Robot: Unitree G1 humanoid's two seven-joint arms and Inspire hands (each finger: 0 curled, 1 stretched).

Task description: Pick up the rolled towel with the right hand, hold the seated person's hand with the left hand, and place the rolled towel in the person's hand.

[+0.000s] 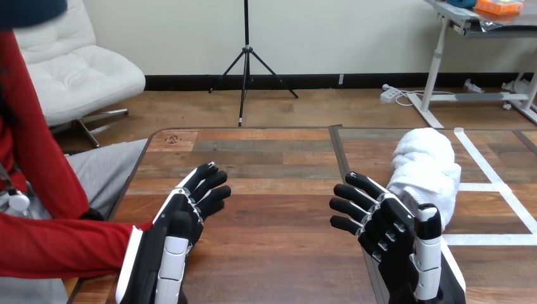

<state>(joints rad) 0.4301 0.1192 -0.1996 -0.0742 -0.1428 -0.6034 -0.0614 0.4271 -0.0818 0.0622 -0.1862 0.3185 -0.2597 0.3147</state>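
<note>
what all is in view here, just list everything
table: one, brown wood, across the lower view
rolled towel: one, white, on the table's right part, just beyond the right hand
tape strips: several, white, stuck on the table's right part around the towel
person's sleeve: one, red, at the view's left, reaching to the left hand's wrist
left hand: one, black and white, open, over the table's left part
right hand: one, black and white, open, beside the towel

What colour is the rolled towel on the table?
Plain white; the rolled towel shows best in the head view.
</note>
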